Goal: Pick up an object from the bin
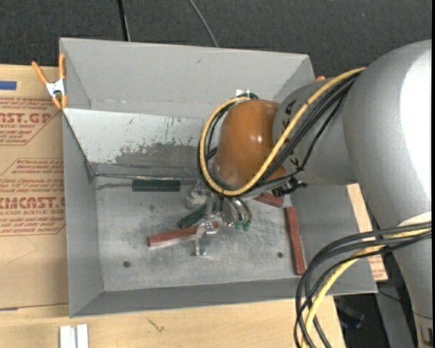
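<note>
1. While reaching in from the right, bending the arm (391, 136) down over the grey bin (80, 216) and pointing the wrist steeply at its floor.
2. Carrying the orange cover (246, 140) on the wrist, with yellow and black cables (290, 129) looping round it and hiding much of the tool below.
3. Hanging the gripper (206, 230) low over the middle of the bin floor, at the right end of a reddish-brown flat stick (167, 238) lying slightly tilted there.
4. Noting a small dark green piece (192, 220) just beside the gripper, to its upper left; touching or apart, cannot tell.
5. Not seeing how far the gripper is open, nor whether it is gripping anything.
6. Logging also a dark green bar (156, 185) lying at the foot of the far wall, and a long red-brown strip (296, 241) lying along the right wall, both apart from the gripper.
</note>
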Available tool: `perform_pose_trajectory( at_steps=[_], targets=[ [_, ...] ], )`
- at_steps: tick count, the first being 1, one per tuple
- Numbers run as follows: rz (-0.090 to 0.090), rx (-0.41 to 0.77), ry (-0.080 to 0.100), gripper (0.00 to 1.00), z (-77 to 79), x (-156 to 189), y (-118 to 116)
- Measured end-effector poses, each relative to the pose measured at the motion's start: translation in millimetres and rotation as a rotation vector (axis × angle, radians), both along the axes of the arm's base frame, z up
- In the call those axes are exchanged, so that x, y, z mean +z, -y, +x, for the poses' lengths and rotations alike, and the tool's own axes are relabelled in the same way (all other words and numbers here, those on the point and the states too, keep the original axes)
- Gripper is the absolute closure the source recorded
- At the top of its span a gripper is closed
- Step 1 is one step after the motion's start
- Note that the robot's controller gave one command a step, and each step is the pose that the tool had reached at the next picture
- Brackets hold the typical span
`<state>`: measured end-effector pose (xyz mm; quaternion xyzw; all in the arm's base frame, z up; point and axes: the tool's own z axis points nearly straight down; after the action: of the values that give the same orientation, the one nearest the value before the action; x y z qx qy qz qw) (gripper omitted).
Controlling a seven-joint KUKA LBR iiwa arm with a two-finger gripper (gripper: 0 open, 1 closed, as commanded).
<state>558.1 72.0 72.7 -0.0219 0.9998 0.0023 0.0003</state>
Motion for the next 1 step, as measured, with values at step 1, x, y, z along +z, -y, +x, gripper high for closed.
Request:
perform_pose_trajectory(
  at_steps=[1],
  targets=[
    [0.002, 0.047, 0.016, 0.0, -10.4, 2.1, 5.1]
  ],
)
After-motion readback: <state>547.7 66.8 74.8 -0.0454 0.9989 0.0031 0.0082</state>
